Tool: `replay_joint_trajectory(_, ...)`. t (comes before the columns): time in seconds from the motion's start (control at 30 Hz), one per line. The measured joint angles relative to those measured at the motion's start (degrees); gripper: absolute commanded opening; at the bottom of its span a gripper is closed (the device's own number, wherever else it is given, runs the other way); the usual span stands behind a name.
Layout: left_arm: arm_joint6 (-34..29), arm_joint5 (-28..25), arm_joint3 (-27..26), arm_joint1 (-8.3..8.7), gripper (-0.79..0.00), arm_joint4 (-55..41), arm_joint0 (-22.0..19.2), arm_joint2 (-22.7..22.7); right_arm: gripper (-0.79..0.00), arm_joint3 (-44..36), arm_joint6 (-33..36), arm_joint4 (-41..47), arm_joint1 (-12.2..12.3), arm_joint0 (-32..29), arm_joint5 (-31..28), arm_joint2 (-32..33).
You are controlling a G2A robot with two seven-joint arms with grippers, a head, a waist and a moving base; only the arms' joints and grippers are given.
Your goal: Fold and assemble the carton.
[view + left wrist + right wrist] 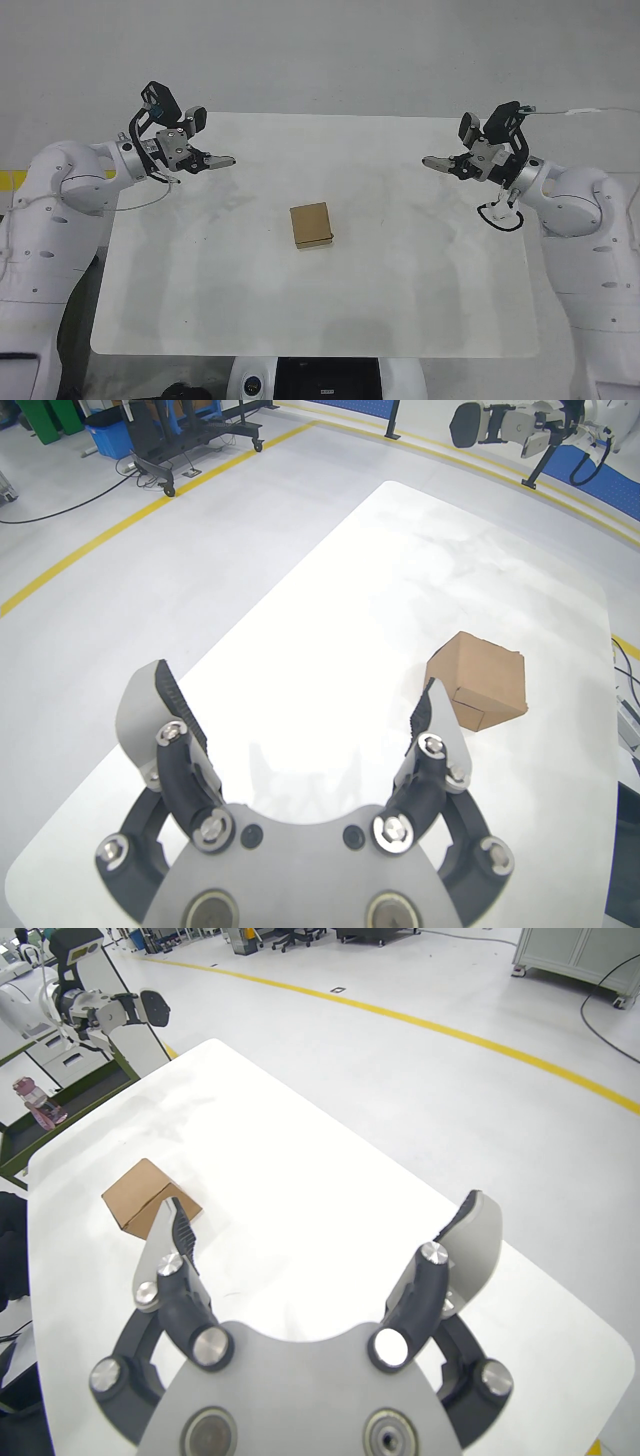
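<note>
Just one carton [310, 225]; left hand [296, 675], right hand [324, 1199] gaping.

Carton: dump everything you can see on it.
The carton is a small, plain brown cardboard box that looks closed into a cuboid, with a flat face up. One side face shows the outline of a tucked flap. It sits near the middle of the white table, turned slightly off the table edges. Only the table touches it. The left gripper and right gripper are well apart from it, fingers open.
</note>
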Motion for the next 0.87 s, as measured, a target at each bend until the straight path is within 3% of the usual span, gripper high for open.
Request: replay_joint_trajectory(0.87,0.4,0.78,0.25,-0.02,-0.001,0.08,-0.32,-0.16,0.0,0.13,-0.59,-1.14,0.04,0.32,0.45,-0.07)
